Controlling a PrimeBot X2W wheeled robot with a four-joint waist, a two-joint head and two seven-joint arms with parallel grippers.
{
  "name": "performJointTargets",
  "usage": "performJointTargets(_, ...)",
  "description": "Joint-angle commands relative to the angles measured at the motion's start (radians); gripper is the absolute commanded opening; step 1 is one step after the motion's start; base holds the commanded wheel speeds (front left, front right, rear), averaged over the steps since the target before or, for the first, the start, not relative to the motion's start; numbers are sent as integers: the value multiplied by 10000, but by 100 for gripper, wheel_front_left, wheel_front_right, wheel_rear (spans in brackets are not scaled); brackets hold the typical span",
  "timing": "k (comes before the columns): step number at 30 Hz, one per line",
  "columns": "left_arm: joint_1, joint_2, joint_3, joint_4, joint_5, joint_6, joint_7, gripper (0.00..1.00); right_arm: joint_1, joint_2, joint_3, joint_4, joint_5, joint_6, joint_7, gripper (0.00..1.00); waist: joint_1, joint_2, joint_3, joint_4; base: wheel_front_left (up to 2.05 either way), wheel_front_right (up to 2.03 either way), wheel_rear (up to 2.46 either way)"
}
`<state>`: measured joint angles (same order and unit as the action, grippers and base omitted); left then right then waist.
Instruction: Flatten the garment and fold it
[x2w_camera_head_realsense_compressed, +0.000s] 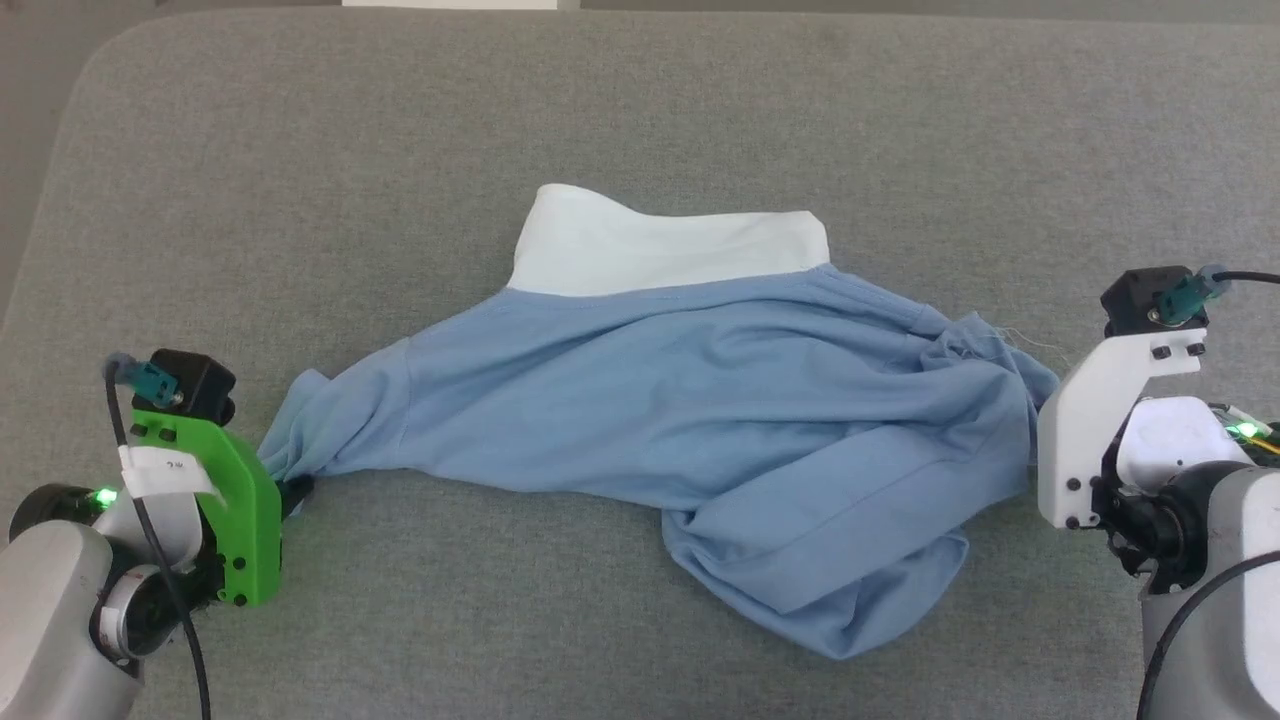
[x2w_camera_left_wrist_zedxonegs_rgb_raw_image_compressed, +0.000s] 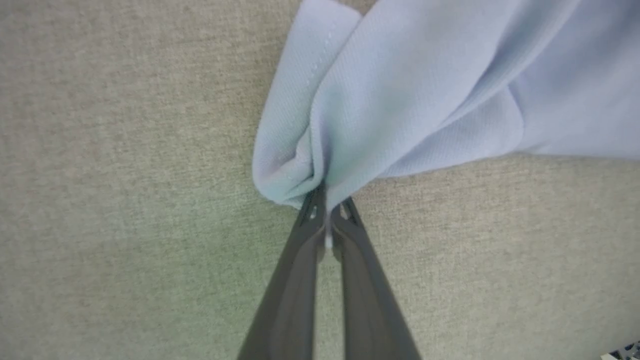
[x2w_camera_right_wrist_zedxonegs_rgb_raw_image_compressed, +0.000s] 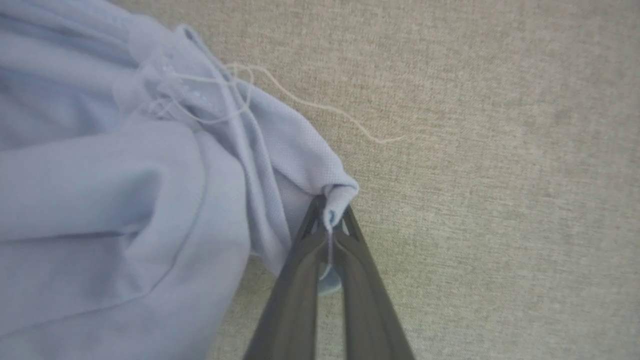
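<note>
The garment (x2w_camera_head_realsense_compressed: 700, 400), a light sky-blue knit shirt with a white band along its far edge, lies crumpled across the middle of the grey surface. My left gripper (x2w_camera_head_realsense_compressed: 295, 490) sits at its left tip. In the left wrist view that gripper (x2w_camera_left_wrist_zedxonegs_rgb_raw_image_compressed: 327, 200) is shut, pinching a bunched corner of the garment (x2w_camera_left_wrist_zedxonegs_rgb_raw_image_compressed: 410, 100). My right arm stands at the shirt's right end in the head view, its fingers hidden behind its white mount. The right wrist view shows my right gripper (x2w_camera_right_wrist_zedxonegs_rgb_raw_image_compressed: 329, 212) shut on a fold of the garment (x2w_camera_right_wrist_zedxonegs_rgb_raw_image_compressed: 125, 190) edge.
The grey fabric surface (x2w_camera_head_realsense_compressed: 640, 120) spreads wide on all sides of the shirt, with its rounded far-left corner in sight. A loose pale thread (x2w_camera_right_wrist_zedxonegs_rgb_raw_image_compressed: 340, 115) trails from the shirt's right end onto the surface.
</note>
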<state>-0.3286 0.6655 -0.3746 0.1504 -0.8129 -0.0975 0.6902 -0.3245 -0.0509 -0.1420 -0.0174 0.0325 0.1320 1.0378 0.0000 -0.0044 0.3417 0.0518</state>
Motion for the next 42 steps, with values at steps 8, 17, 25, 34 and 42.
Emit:
performJointTargets(8,-164,-433,473,-315,-821,-186,-878,0,76,7,-120,123,235,-13,-463,0,0,44,-688,-9,0,0,0)
performJointTargets(17,-1426,-346,1492,-1040,-1017,12,-1654,0,-791,-757,-304,-354,722,-13,-1314,0,0,44,-1896,-57,0,0,0)
performJointTargets(25,-3084,-518,1914,-1060,-736,306,-2196,0,-2390,-1397,-231,-316,1924,-13,-2114,0,0,44,-2680,-237,0,0,0)
performJointTargets(34,-5035,-505,2276,-846,271,820,-3237,0,-4037,-1498,-742,-580,2791,-13,-3005,0,0,44,-3206,-307,0,0,0)
performJointTargets(42,-5913,-548,2214,-395,581,1110,-3279,0,-4924,-1249,-999,-574,2951,-13,-2990,0,0,44,-3278,-351,0,0,0)
